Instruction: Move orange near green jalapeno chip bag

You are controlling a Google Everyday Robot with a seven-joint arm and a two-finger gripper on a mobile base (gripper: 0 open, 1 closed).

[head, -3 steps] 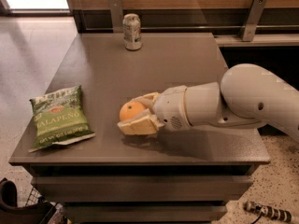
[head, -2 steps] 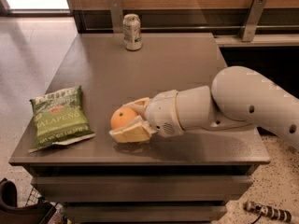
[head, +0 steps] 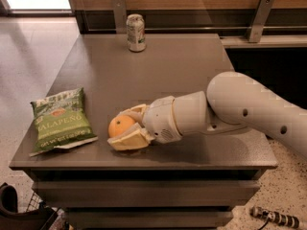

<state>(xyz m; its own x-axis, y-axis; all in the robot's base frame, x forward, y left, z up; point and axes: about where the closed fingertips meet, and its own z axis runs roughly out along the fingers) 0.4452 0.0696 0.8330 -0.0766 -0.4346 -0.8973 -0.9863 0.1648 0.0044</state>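
One orange (head: 121, 126) pinched in the gripper (head: 125, 128)
Near table (head: 192, 71) edge, just right of the green jalapeno chip bag (head: 58, 121).

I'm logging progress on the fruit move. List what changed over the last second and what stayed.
The pincer, shut on the orange throughout, carried it across the table toward the green jalapeno chip bag and slightly nearer the front edge. Nothing was newly grasped or released. The bag and the drink can stayed put.

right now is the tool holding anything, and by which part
The tool, low over the table's front, grips the orange around its middle, a jaw on each side.
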